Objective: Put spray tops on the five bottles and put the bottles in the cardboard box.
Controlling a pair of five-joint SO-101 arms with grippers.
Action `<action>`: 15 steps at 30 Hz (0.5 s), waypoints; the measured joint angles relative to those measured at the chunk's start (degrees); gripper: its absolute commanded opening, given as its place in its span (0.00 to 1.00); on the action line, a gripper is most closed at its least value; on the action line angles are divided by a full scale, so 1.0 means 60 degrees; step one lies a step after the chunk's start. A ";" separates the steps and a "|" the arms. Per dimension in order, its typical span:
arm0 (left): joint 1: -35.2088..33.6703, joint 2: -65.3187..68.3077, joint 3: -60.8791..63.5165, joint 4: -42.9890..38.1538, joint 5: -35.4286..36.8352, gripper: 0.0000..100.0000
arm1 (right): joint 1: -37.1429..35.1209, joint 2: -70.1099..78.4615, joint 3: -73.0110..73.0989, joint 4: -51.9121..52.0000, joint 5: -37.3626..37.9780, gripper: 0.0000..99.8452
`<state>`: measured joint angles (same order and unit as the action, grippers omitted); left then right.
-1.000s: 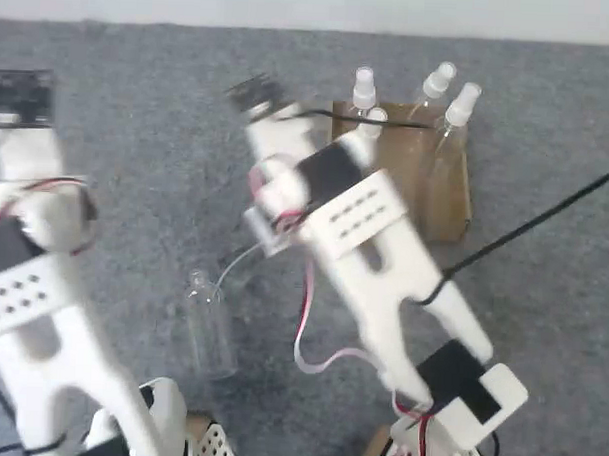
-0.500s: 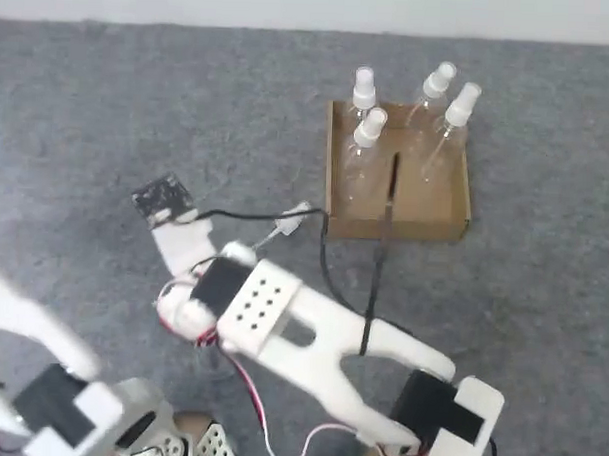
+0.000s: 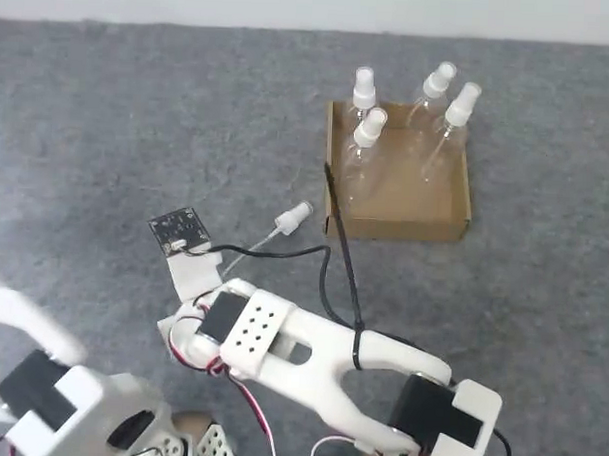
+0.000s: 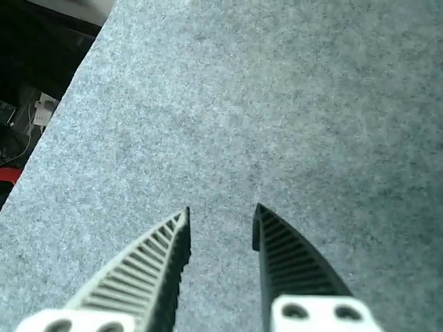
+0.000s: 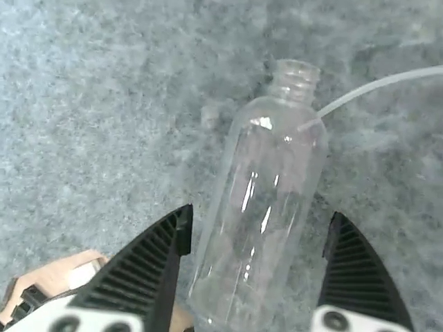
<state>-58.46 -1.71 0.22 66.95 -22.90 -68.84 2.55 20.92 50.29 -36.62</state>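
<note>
A clear bottle (image 5: 266,187) with a bare threaded neck sits on the grey carpet between the fingers of my right gripper (image 5: 261,216). That gripper is open, with a gap on each side of the bottle. A loose spray top (image 3: 294,217) lies on the carpet left of the cardboard box (image 3: 397,226), and its thin tube (image 5: 374,86) runs past the bottle's neck. Three capped bottles (image 3: 365,150) stand in the box, and a fourth stands at its back edge. My right arm (image 3: 281,337) hides the bare bottle in the high view. My left gripper (image 4: 221,211) hangs open over bare carpet.
The left arm (image 3: 48,399) sits low at the near left corner. The right arm's black cable (image 3: 338,259) loops past the box's front left corner. Grey carpet (image 3: 118,111) stretches open to the left and behind.
The right arm swung from beside the box to the near left and now covers the bare bottle. The left arm drew back to the near left corner. The loose spray top came into sight.
</note>
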 measured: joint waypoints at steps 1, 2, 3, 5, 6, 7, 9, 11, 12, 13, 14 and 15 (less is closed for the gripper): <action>0.0000 0.0000 0.0000 0.0000 0.0000 0.14 | 0.0000 0.0000 0.0161 -0.0293 0.0000 0.26; 0.0000 0.0000 0.0000 0.0000 0.0000 0.14 | 0.0000 0.0000 0.0337 -0.0557 0.0000 0.26; 0.0000 0.0000 0.0000 0.0000 0.0000 0.14 | 0.0000 0.0000 0.0498 -0.0791 0.0000 0.26; 0.0000 0.0000 0.0000 0.0000 0.0000 0.14 | 0.0000 0.0000 0.0791 -0.1231 0.0000 0.26; 0.0000 0.0000 0.0000 0.0000 0.0000 0.14 | 0.0000 0.0000 0.0908 -0.1421 0.0000 0.26; 0.0000 0.0000 0.0000 0.0000 0.0000 0.14 | 0.0000 0.0000 0.0982 -0.1582 0.0000 0.26; 0.0000 0.0000 0.0000 0.0000 0.0000 0.14 | 0.0000 0.0000 0.1114 -0.1846 0.0000 0.22; 0.0000 0.0000 0.0000 0.0000 0.0000 0.14 | 0.0000 0.0000 0.1158 -0.1934 0.0000 0.14; 0.0000 0.0000 0.0000 0.0000 0.0000 0.14 | 0.0000 0.0000 0.1158 -0.1934 0.0000 0.09; 0.0000 0.0000 0.0000 0.0000 0.0000 0.14 | 0.0000 0.0000 0.1158 -0.1934 0.0000 0.06; 0.0000 0.0000 0.0000 0.0000 0.0000 0.14 | 0.0000 0.0000 0.1158 -0.1934 0.0000 0.02; 0.0000 0.0000 0.0000 0.0000 0.0000 0.14 | 0.0000 0.0000 0.1158 -0.1934 0.0000 0.01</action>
<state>-58.46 -1.71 0.22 66.95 -22.90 -68.84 2.55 27.87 38.68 -36.62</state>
